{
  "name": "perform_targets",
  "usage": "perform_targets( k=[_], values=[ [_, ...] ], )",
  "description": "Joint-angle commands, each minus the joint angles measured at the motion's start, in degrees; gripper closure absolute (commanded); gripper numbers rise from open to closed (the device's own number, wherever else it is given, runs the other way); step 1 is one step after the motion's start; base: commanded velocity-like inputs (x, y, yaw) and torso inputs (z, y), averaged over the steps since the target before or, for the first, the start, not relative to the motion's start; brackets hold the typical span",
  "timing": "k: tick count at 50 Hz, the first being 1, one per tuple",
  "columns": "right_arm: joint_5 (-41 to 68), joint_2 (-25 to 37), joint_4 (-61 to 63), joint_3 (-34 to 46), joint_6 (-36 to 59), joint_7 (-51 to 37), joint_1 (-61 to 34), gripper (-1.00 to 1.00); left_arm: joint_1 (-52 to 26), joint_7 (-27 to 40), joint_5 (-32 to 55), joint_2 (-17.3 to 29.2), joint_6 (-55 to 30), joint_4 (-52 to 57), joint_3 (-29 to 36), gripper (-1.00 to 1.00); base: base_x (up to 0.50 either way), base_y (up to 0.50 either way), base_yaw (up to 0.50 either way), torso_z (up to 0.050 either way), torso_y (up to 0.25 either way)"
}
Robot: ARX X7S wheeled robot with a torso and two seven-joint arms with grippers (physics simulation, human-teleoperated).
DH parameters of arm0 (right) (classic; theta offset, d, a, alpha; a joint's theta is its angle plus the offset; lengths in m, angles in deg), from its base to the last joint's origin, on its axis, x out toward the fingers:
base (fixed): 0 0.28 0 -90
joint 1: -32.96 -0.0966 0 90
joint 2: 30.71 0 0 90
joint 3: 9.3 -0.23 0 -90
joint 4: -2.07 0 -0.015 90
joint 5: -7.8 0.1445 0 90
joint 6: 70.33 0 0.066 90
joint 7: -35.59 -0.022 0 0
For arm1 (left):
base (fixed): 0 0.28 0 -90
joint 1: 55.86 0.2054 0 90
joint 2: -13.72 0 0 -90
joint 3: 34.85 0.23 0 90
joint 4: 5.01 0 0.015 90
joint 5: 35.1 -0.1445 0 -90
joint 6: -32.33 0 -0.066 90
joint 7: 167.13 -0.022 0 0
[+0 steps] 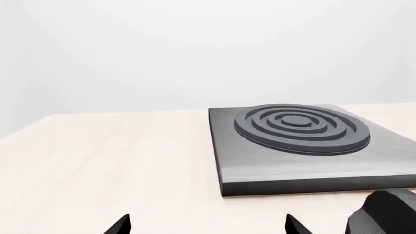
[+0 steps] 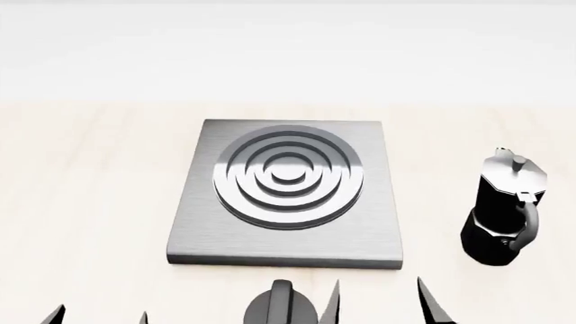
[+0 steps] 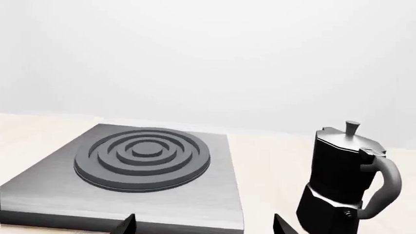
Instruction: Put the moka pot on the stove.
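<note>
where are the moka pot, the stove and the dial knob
moka pot [image 2: 500,214], head view, on its black faceted body
stove [image 2: 288,177], head view, on the ring burner at its centre
dial knob [image 2: 280,308], head view, on its raised grip

Left tool [image 2: 99,316]: two black pointed fingertips. Right tool [image 2: 382,304]: same black, tapered, wedge-like tips; surface probably matte.
</note>
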State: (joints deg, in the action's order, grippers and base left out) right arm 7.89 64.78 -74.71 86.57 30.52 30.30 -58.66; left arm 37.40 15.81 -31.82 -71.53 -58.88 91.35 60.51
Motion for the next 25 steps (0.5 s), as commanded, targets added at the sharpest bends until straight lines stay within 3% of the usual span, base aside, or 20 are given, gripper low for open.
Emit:
perform_targets(
  k=[1,25],
  values=[
    [0.37,1.22,2.52,-1.07,7.63,0.83,-5.33,-1.00,0.46,0.14,0.36,0.48,-0.11,1.23,-0.30,-1.00,0.00,0.00,0.00,0.000,0.000],
    [-0.95,7.32,13.47,-4.30,27.42,-0.57,-15.17,-1.00,-0.70,1.75,1.94,1.83,0.40,-0.28,1.38,-1.00,0.00,0.00,0.00,0.000,0.000]
  ],
)
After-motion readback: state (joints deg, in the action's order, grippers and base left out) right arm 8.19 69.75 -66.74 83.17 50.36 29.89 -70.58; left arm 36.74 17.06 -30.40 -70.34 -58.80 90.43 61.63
